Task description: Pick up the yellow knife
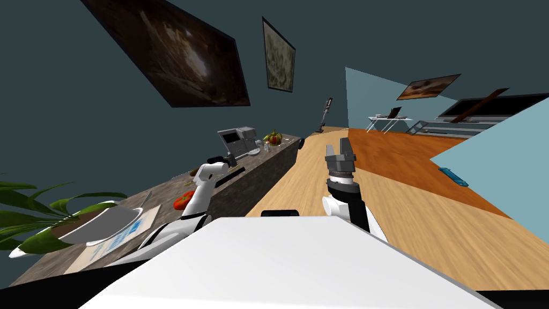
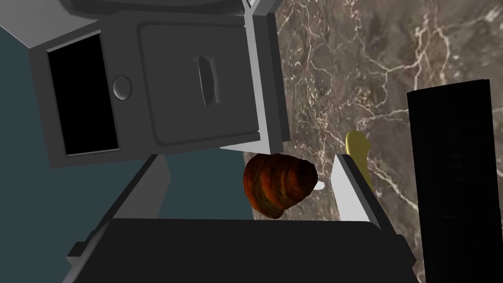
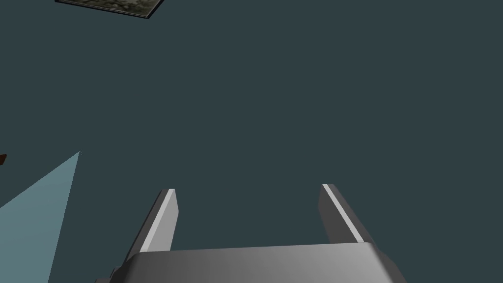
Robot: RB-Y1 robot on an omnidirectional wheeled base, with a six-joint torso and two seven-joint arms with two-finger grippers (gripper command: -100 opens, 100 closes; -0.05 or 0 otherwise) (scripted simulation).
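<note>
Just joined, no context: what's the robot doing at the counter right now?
The left arm is out over the marble counter beside a grey appliance, jaws open and holding nothing. A brown croissant-like item sits between them. The yellow knife lies just outside one finger, so it is not lined up for a grasp yet. The right arm is raised over the wooden floor, jaws open and empty.

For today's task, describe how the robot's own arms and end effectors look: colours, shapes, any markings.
Both arms are white tubes with black joint bands: left arm, right arm. Each end effector has two thin, light grey blade fingers on a boxy body: black on the left end effector, grey on the right end effector.
</note>
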